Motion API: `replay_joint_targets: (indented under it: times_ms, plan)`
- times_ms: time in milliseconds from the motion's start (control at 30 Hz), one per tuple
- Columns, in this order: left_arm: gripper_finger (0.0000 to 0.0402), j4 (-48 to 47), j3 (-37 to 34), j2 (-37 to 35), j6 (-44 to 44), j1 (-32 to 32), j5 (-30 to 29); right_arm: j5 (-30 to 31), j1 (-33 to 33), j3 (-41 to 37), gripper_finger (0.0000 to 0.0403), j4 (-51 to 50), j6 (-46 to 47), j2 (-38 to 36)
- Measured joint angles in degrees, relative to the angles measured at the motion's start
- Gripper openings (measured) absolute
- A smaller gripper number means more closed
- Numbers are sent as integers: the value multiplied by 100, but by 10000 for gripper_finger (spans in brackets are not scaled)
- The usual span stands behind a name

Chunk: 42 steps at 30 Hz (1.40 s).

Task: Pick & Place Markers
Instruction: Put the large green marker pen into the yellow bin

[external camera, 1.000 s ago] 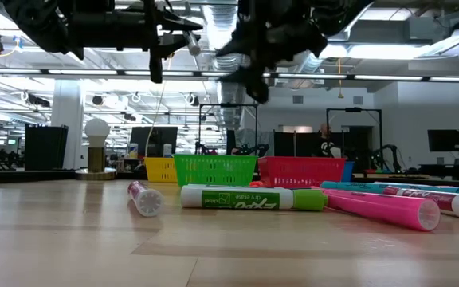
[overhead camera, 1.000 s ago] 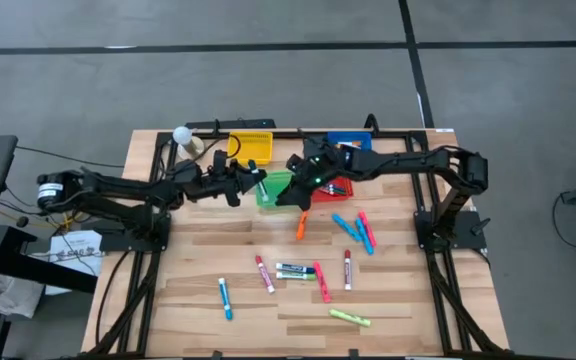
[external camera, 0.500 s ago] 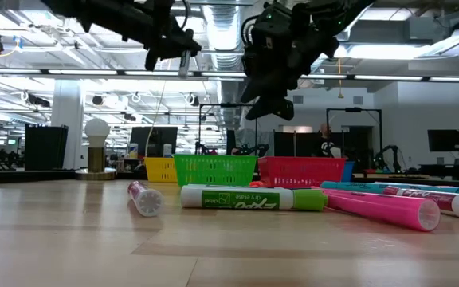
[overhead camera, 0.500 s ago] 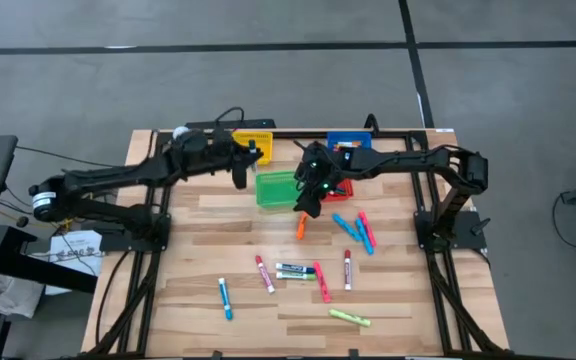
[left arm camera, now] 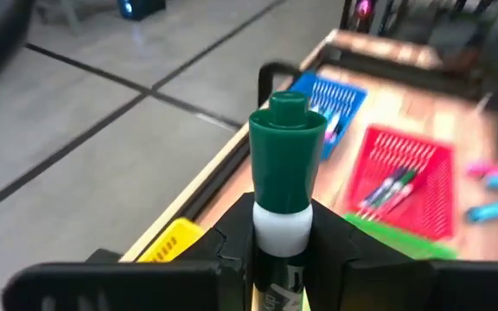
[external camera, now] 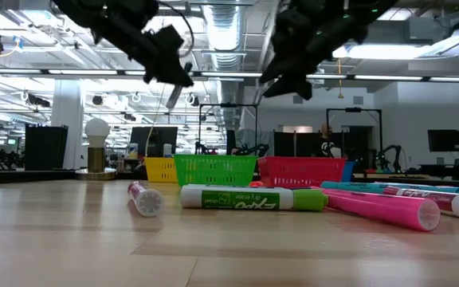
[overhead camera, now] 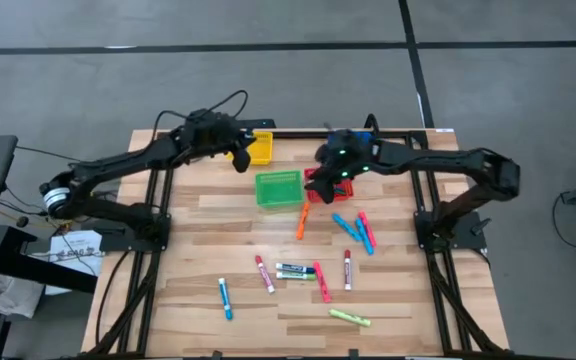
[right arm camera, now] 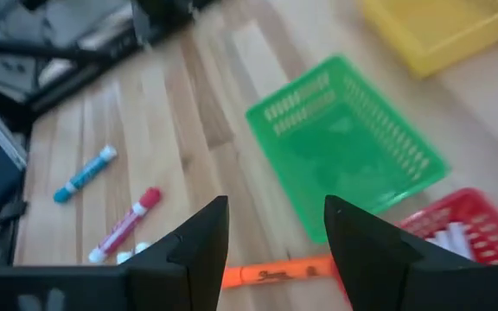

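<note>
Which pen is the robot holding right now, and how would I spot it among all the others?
Start at the yellow basket on the table's far edge. The left gripper hangs above it, shut on the green-capped marker. Its white collar sits between the fingers and its cap sticks out beyond them; it is the only marker up in the air, while the others lie on the wood or in baskets.

The green marker (left arm camera: 285, 164) is held at its white collar, between the left end effector's (left arm camera: 282, 238) fingers. In the right wrist view, the middle of the orange marker shows between the right end effector's (right arm camera: 275, 226) fingers, and the picture's edge cuts off the red basket (right arm camera: 456, 226). The pens inside it are too blurred to tell apart.
</note>
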Motion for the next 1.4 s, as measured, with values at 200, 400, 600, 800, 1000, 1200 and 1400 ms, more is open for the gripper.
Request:
replay_joint_targets:
  times_ms: [200, 400, 600, 800, 1000, 1200, 1400]
  plan:
    - [61, -1, 263, 796, 708, 228, 80, 24, -245, -946, 178, 836, 143, -1153]
    - [61, -7, 673, 1567, 1277, 392, 208, 527, -404, -1831, 182, 1394, 472, -2333]
    - [61, -318, 897, 2032, 1699, 539, 209, 1208, -325, -2467, 180, 1540, 675, -3356]
    - [61, -470, 906, 2282, 2229, 581, 209, 1517, -183, -2961, 182, 1900, 848, -4148]
    - [61, -601, 906, 2486, 2923, 583, 134, 1528, -172, -3267, 180, 2137, 1064, -4688]
    - [61, -687, 919, 2574, 3339, 717, 13, 1523, -174, -3511, 178, 2364, 1342, -5007]
    - [61, -950, 924, 2633, 3684, 816, 12, 1534, -174, -3517, 182, 2270, 1379, -5028]
